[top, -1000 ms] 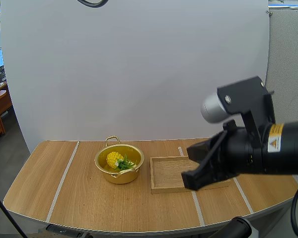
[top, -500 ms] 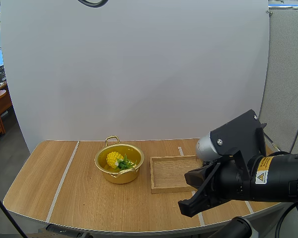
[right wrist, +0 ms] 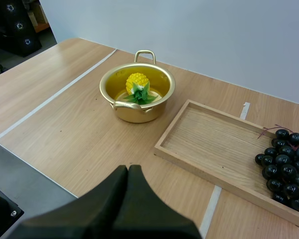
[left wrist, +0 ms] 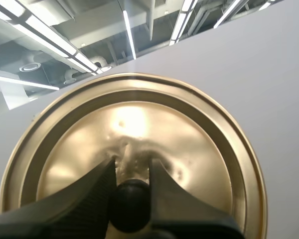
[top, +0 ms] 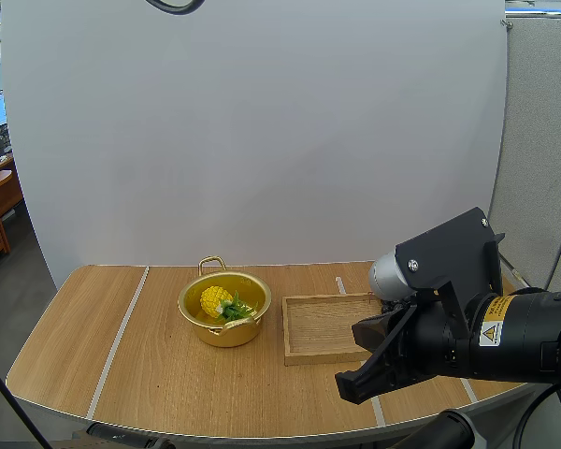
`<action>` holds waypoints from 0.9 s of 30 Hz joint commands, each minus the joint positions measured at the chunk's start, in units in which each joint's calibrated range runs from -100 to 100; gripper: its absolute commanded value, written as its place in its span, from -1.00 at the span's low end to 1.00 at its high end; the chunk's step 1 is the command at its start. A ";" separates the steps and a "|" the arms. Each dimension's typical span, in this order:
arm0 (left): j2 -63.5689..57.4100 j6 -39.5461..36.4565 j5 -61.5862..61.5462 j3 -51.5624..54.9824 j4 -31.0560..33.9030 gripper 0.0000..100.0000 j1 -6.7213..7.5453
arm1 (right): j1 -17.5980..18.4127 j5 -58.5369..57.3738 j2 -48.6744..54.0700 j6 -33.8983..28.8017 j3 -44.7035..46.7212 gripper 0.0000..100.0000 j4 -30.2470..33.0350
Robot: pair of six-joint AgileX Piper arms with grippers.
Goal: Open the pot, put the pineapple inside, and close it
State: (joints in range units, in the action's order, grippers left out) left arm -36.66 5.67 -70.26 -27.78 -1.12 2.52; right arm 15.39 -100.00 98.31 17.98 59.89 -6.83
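Note:
A gold pot (top: pixel 224 309) stands open on the wooden table, with a yellow pineapple (top: pixel 217 301) lying inside it. The right wrist view has the same pot (right wrist: pixel 137 92) and pineapple (right wrist: pixel 137 84) ahead of my right gripper (right wrist: pixel 128 172), whose fingers lie together as one dark wedge. In the high view my right gripper (top: pixel 355 379) hangs over the table's front right, well clear of the pot. My left gripper (left wrist: pixel 131 174) is shut on the black knob (left wrist: pixel 130 204) of the gold lid (left wrist: pixel 134 144), held up in the air.
A shallow wooden tray (top: pixel 332 327) lies just right of the pot. A bunch of dark grapes (right wrist: pixel 284 167) rests at the tray's (right wrist: pixel 214 144) far right end. White tape lines (top: pixel 117 341) cross the tabletop.
My right arm has dropped almost straight down, then nearly stopped. The pot and pineapple have not moved.

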 commanded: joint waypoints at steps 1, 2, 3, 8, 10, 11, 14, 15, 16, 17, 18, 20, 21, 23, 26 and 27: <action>-0.67 -0.59 -14.05 -0.40 0.12 -1.00 0.15 | -0.24 0.04 0.46 0.58 0.14 -1.00 -0.09; -0.67 -0.59 -18.10 -0.26 0.12 -1.00 0.15 | -0.24 0.04 0.46 0.58 0.14 -1.00 -0.09; -0.67 -0.09 -21.00 -0.26 0.12 -1.00 0.15 | -0.24 0.04 0.46 0.58 0.14 -1.00 -0.09; -0.18 6.43 -29.74 1.50 -0.24 -1.00 0.15 | -0.24 0.04 0.46 0.58 0.14 -1.00 -0.09; -0.18 6.43 -29.74 3.66 -0.72 -1.00 0.15 | -0.24 0.04 0.46 0.58 0.14 -1.00 -0.09; -0.18 6.43 -29.74 4.60 -1.24 -1.00 0.15 | -0.24 0.04 0.46 0.68 0.14 -1.00 -0.11; -0.18 6.43 -29.74 9.05 -2.78 -1.00 0.15 | -0.24 0.04 0.46 0.68 0.14 -1.00 -0.11; -0.18 6.95 -29.74 10.73 -3.61 -1.00 0.15 | -0.24 0.04 0.46 0.68 0.14 -1.00 -0.11; -0.18 7.63 -29.74 12.32 -4.42 -1.00 0.15 | -0.24 0.04 0.46 0.68 0.14 -1.00 -0.11; -0.18 8.76 -29.74 14.55 -5.54 -1.00 0.15 | -0.24 0.04 0.46 0.68 0.14 -1.00 -0.11; -0.18 9.97 -29.74 16.82 -6.72 -1.00 0.15 | -0.24 0.04 0.46 0.68 0.14 -1.00 -0.11; -0.18 11.91 -29.74 21.56 -9.08 -1.00 0.15 | -0.24 0.04 0.46 0.68 0.14 -1.00 -0.11; -0.18 12.50 -29.74 23.43 -10.20 -1.00 0.15 | -0.24 0.04 0.46 0.68 0.14 -1.00 -0.11; -0.18 13.35 -29.74 28.15 -11.84 -1.00 0.15 | -0.24 0.04 0.46 0.68 0.14 -1.00 -0.11; -0.18 14.28 -29.74 34.47 -13.02 -1.00 0.15 | -0.24 0.04 0.46 0.65 0.14 -1.00 -0.11; -0.18 14.28 -29.13 36.68 -13.02 -1.00 0.15 | -0.24 0.04 0.46 0.65 0.14 -1.00 -0.11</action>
State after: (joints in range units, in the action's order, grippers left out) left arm -36.74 19.29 -100.00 5.02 -12.28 2.52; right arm 15.39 -100.00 98.31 17.98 59.89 -6.83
